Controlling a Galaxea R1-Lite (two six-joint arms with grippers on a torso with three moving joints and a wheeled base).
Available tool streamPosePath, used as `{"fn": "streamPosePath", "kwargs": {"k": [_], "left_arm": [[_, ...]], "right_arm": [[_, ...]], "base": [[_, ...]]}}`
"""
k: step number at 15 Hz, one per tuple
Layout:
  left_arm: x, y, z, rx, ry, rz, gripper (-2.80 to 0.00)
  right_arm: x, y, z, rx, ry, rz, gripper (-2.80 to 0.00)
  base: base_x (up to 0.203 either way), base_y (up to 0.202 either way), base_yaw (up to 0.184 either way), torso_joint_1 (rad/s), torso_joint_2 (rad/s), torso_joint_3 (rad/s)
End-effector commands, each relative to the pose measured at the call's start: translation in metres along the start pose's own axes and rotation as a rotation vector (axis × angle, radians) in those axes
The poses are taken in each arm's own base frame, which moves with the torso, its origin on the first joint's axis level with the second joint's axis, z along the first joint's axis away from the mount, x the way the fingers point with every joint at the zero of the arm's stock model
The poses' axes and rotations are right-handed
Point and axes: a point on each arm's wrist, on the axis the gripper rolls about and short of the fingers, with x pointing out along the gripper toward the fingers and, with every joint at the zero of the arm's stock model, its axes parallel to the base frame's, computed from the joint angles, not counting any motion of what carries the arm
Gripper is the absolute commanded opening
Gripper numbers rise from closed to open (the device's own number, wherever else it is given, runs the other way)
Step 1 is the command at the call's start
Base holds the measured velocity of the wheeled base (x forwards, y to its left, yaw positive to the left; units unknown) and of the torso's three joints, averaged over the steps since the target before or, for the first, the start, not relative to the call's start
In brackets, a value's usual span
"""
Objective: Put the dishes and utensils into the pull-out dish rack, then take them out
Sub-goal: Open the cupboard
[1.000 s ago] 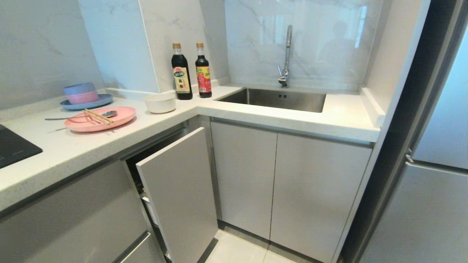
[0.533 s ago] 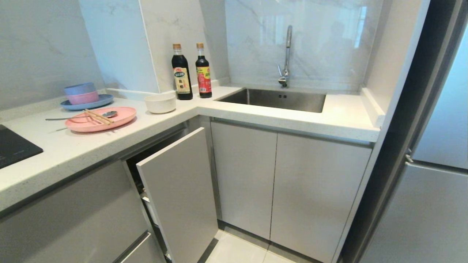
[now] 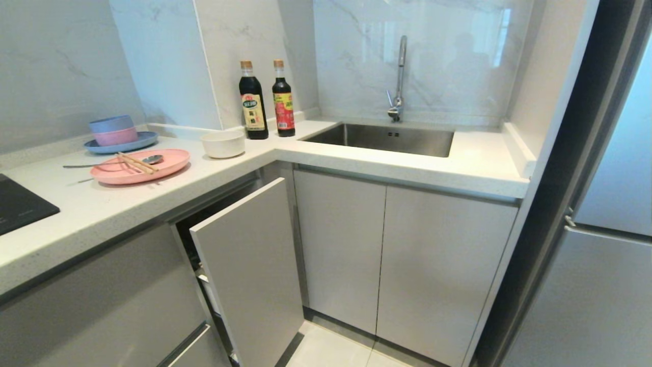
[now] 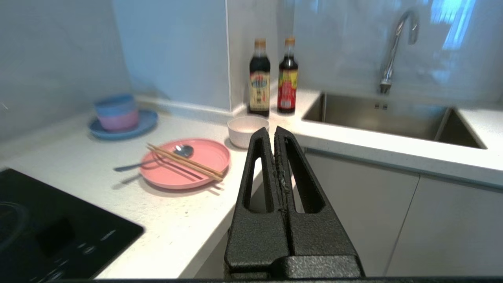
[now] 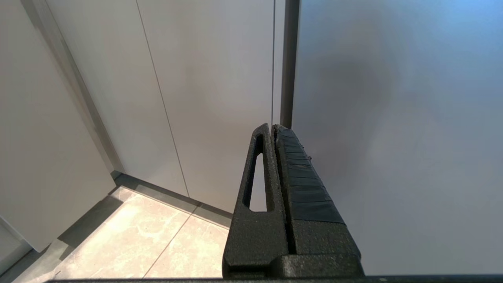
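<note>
On the counter at the left lies the pale-pink plate (image 3: 153,171) with the wooden chopsticks (image 3: 137,162) and the silver spoon (image 3: 152,159) across it. The white bowl (image 3: 223,144) stands just right of it. Under the counter the pull-out dish rack's pale front panel (image 3: 249,265) stands partly drawn out, and its basket is hidden. Neither gripper shows in the head view. My left gripper (image 4: 274,131) is shut and empty, held in front of the counter edge and pointing at the bowl (image 4: 245,129), with the plate (image 4: 196,151) to one side. My right gripper (image 5: 272,127) is shut and empty, low by the cabinet doors.
A blue plate with stacked blue and pink bowls (image 3: 114,135) sits at the back left. Two dark bottles (image 3: 253,102) stand in the corner. The steel sink (image 3: 382,137) and faucet (image 3: 401,76) are at the right, a black hob (image 3: 20,204) at the far left, a fridge (image 3: 601,255) at the right edge.
</note>
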Motion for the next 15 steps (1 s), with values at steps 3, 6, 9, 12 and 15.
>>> {"fn": "streamPosePath", "kwargs": {"k": [3, 6, 9, 12, 15], "left_arm": [[0.13, -0.011, -0.028, -0.06, 0.384, -0.038, -2.8], [0.182, -0.02, -0.064, -0.072, 0.597, -0.055, -2.8], [0.226, -0.037, -0.095, -0.055, 0.703, -0.093, -2.8], [0.25, -0.059, -0.119, -0.006, 0.772, -0.157, -2.8], [0.267, -0.069, -0.144, 0.057, 0.829, -0.19, -2.8]], "right_arm": [[0.0, 0.0, 0.0, 0.0, 0.002, 0.0, -2.8], [0.0, 0.0, 0.0, 0.0, 0.002, 0.0, -2.8], [0.0, 0.0, 0.0, 0.0, 0.002, 0.0, -2.8], [0.0, 0.0, 0.0, 0.0, 0.002, 0.0, -2.8], [0.0, 0.0, 0.0, 0.0, 0.002, 0.0, -2.8]], "base": [[0.0, 0.0, 0.0, 0.0, 0.0, 0.0], [0.0, 0.0, 0.0, 0.0, 0.0, 0.0], [0.0, 0.0, 0.0, 0.0, 0.0, 0.0], [0.0, 0.0, 0.0, 0.0, 0.0, 0.0], [0.0, 0.0, 0.0, 0.0, 0.0, 0.0]]}}
